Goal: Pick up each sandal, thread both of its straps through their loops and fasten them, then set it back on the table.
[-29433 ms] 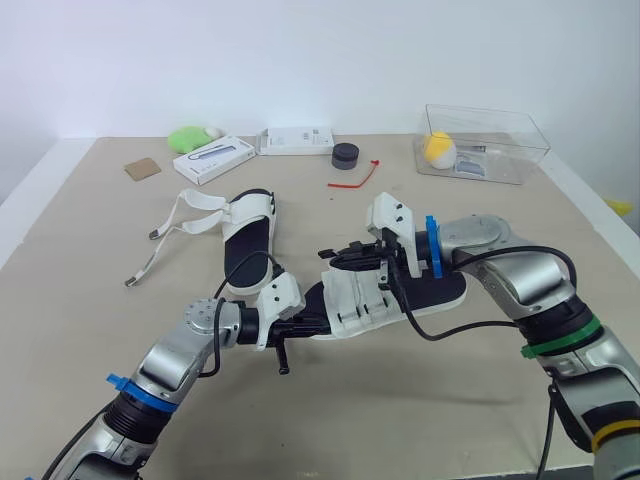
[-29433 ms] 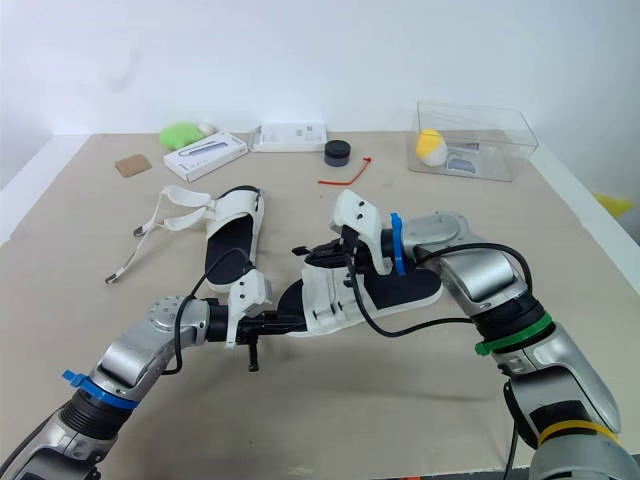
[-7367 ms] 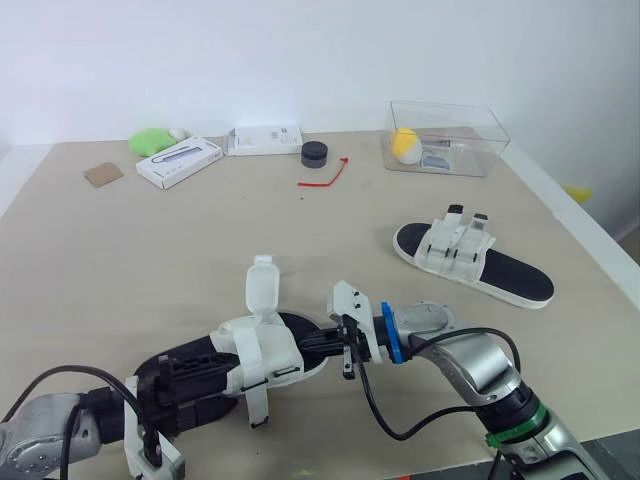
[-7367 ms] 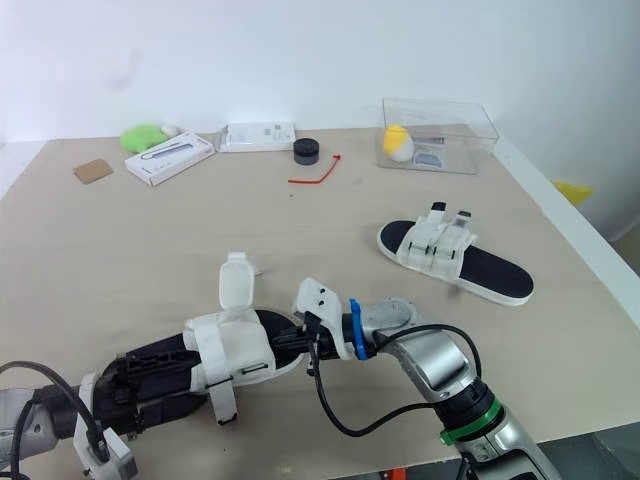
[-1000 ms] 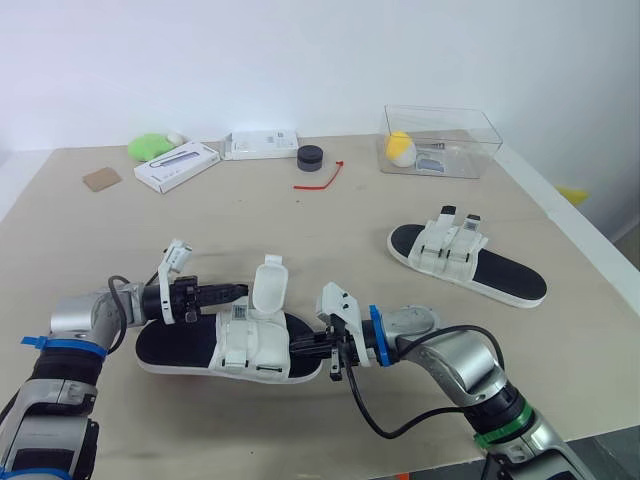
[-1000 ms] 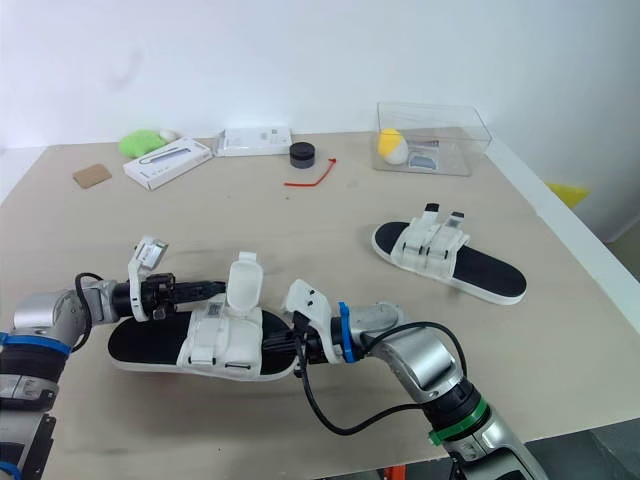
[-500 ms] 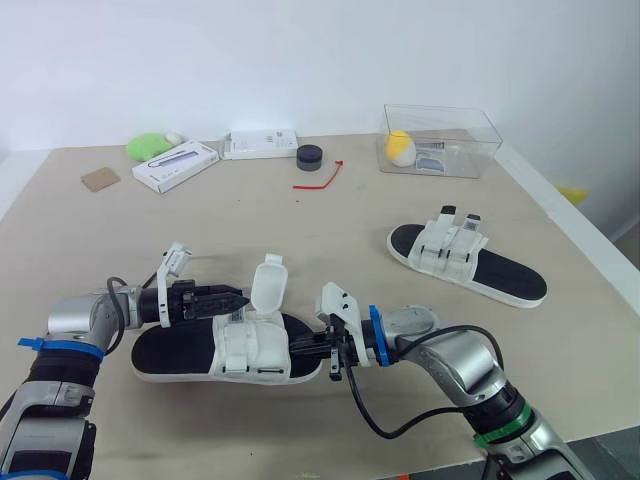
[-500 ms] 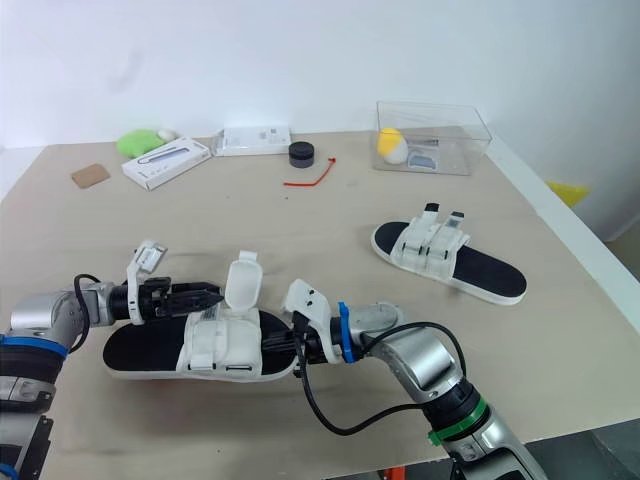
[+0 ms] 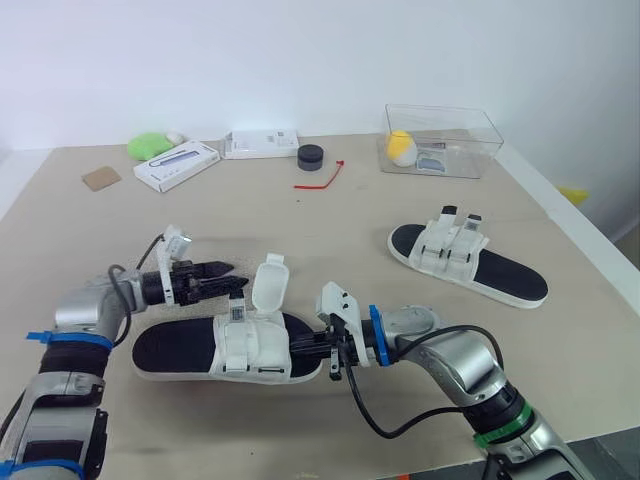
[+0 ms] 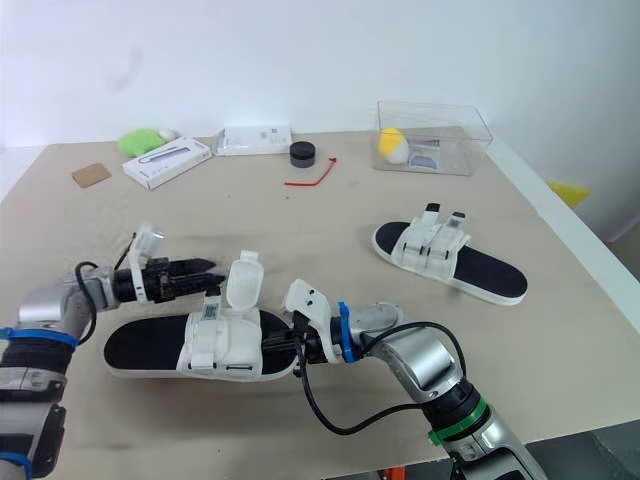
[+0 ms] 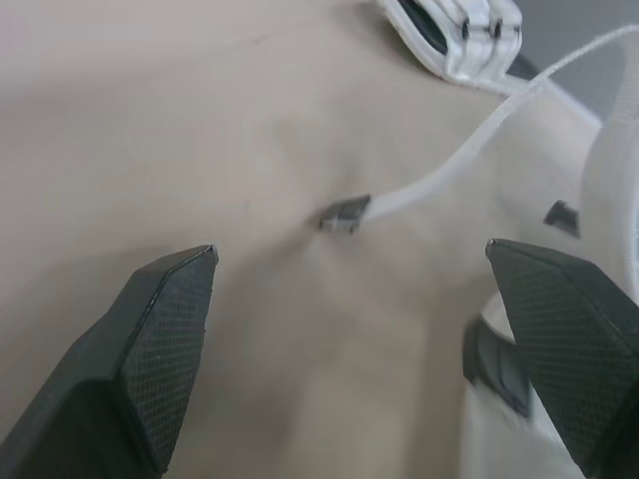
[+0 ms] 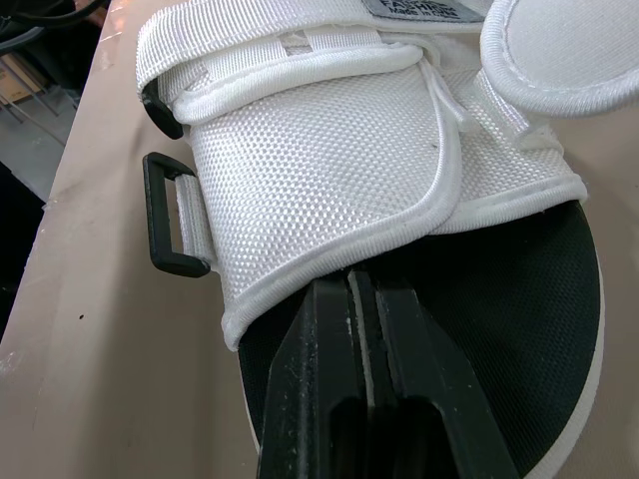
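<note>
table (image 9: 330,225) | near sandal (image 9: 185,352) lies flat on it, one strap flap (image 9: 268,283) standing up | second sandal (image 9: 468,262) well apart from near sandal, off its right end | right gripper (image 12: 361,291) clamped on near sandal's right end | left gripper (image 9: 215,270) spread wide, just behind near sandal's far edge

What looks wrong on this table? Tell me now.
The near sandal is unfinished: its flap stands up, unfastened. The far sandal has its straps closed. A red tie lies stray near the back.
</note>
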